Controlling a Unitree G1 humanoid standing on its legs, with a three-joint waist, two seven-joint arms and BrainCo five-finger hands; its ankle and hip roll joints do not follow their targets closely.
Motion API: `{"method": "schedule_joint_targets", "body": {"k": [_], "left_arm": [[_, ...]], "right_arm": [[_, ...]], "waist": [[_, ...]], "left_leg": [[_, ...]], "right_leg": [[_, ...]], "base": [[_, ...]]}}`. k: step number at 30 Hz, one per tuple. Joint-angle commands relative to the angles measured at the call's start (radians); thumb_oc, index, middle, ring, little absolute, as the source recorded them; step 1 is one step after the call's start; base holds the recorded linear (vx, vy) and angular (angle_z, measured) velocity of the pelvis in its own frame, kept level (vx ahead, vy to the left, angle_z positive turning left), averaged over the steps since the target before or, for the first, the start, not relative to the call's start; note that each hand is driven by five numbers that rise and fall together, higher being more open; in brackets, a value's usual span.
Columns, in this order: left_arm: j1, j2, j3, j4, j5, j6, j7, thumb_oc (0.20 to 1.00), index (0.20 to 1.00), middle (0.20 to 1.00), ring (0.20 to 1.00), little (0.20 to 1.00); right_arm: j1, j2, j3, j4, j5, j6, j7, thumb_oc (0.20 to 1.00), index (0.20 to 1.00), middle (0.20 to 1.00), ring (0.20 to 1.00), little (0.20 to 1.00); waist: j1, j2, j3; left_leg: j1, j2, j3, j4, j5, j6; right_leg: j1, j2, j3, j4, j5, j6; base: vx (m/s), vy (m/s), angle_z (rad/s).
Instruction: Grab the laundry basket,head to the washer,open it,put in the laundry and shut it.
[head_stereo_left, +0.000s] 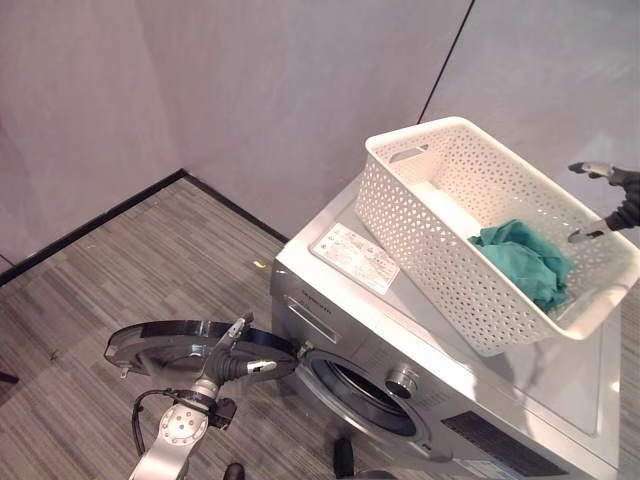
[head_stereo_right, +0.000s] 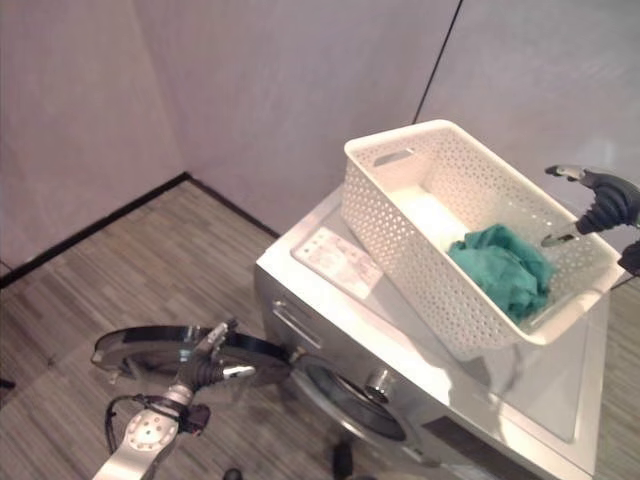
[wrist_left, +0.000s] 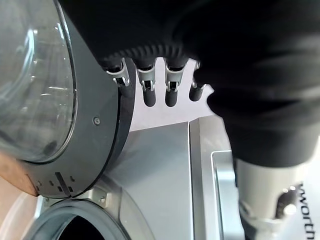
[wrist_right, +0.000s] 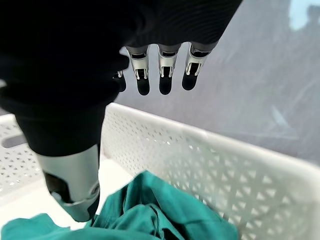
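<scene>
Left hand (head_stereo_left: 228, 362) at the swung-open washer door (head_stereo_left: 165, 345), fingers straight, holding nothing — right hand (head_stereo_right: 600, 205), fingers open and empty, hovers just above the green laundry (head_stereo_left: 525, 260) in the basket (head_stereo_left: 440, 170) atop the washer (head_stereo_left: 400, 330).

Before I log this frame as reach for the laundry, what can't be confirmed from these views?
- Inside of the washer drum: dark past the open door in both eye views, so whether anything lies in it is unknown.
- Teal cloth in the basket: bunched up, so one piece or several can't be told.
- Contact of left hand with the door: too small in the eye views.
- Right hand above the basket's end: its height over the cloth is unclear.
</scene>
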Motion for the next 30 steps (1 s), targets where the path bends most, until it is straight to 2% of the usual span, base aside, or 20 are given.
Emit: {"method": "schedule_joint_targets", "body": {"k": [1,3,12,21,24,30], "left_arm": [[-0.042,0.047,-0.018,-0.017,-0.014,-0.044,-0.008,1.000,1.000,1.000,1.000,1.000],[-0.054,0.049,-0.034,-0.024,-0.020,-0.042,-0.008,1.000,1.000,1.000,1.000,1.000],[-0.086,0.036,-0.051,-0.021,-0.027,-0.042,0.001,1.000,1.000,1.000,1.000,1.000],[-0.063,0.030,-0.044,-0.036,-0.022,-0.042,-0.016,1.000,1.000,1.000,1.000,1.000],[-0.067,0.039,-0.053,-0.041,-0.023,-0.040,-0.020,1.000,1.000,1.000,1.000,1.000],[-0.045,0.034,-0.046,-0.047,-0.024,-0.038,-0.024,1.000,1.000,1.000,1.000,1.000]], "right_arm": [[-0.188,-0.037,0.039,0.048,-0.007,0.007,-0.001,1.000,1.000,1.000,1.000,1.000],[-0.233,-0.023,0.106,0.061,0.000,0.011,0.017,1.000,1.000,1.000,1.000,1.000],[-0.330,0.002,0.216,0.015,0.013,0.006,0.019,1.000,1.000,1.000,1.000,1.000],[-0.239,-0.054,0.141,-0.049,0.043,0.005,0.050,1.000,1.000,1.000,1.000,1.000],[-0.245,-0.040,0.170,-0.047,0.039,0.012,0.073,1.000,1.000,1.000,1.000,1.000],[-0.263,-0.017,0.234,-0.035,0.015,0.022,0.095,1.000,1.000,1.000,1.000,1.000]], "waist": [[0.028,-0.024,0.018],[0.033,-0.025,0.032],[0.031,-0.034,0.054],[0.017,-0.047,0.046],[0.029,-0.051,0.048],[0.033,-0.035,0.058]], "left_leg": [[0.015,0.006,0.017,0.004,-0.011,0.051],[-0.002,0.015,0.010,0.004,-0.002,0.045],[-0.023,0.030,0.014,0.004,0.008,0.037],[-0.005,0.041,0.029,0.004,-0.003,0.036],[0.001,0.041,0.033,0.004,-0.006,0.037],[-0.006,0.037,0.027,0.004,-0.001,0.036]], "right_leg": [[-0.004,-0.051,0.015,0.020,-0.019,0.052],[-0.014,-0.047,0.011,0.024,-0.026,0.046],[-0.032,-0.029,0.016,0.021,-0.033,0.039],[-0.024,-0.018,0.028,0.014,-0.035,0.040],[-0.021,-0.019,0.032,0.014,-0.038,0.039],[-0.021,-0.025,0.020,0.014,-0.043,0.039]], "base": [[0.01,-0.069,0.03],[0.00,-0.073,0.05],[0.00,-0.025,0.04],[0.00,-0.002,-0.02],[0.01,0.008,-0.05],[0.00,0.000,0.00]]}}
